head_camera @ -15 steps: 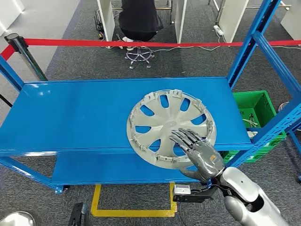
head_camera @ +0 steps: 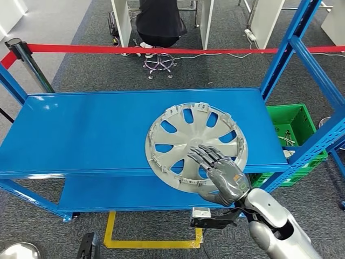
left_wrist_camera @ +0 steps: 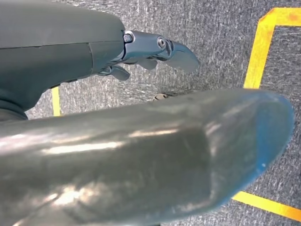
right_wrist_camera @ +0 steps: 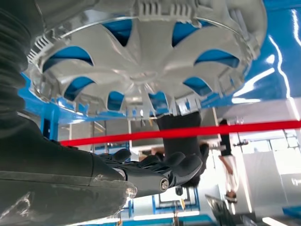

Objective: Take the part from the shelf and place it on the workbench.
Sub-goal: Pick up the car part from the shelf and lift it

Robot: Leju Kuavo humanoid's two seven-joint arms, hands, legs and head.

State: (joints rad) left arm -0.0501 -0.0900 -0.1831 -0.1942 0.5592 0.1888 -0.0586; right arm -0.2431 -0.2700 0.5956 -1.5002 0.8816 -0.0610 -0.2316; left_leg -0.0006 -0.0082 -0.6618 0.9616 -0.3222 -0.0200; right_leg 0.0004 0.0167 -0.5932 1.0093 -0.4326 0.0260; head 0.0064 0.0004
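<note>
On the blue shelf, toward its right end, lies the part, a silver wheel cover, flat, ribbed side up, its near edge overhanging the front lip of the shelf. It has not been lifted; the task is judged to be at the reach-and-grasp step, with pickup, carry and placement on the workbench all outstanding. No workbench is identifiable in these views.

The right hand is over the near right portion of the cover, fingers extended and spread, holding nothing. From the right wrist view the fingers stand apart from the cover's rim; whether any contact is made cannot be told. The left hand hangs low over grey carpet and yellow floor tape; it holds nothing visible, but how far its fingers are apart cannot be told.

Containers: a green crate sits on the floor just beyond the right end of the shelf, behind the blue upright. It holds a few small light-coloured items, too small to identify.

Beyond the shelf, a red barrier tape runs left to right across the far side, fixed at a post on the left. A person is seated on a chair on the far side of it.
</note>
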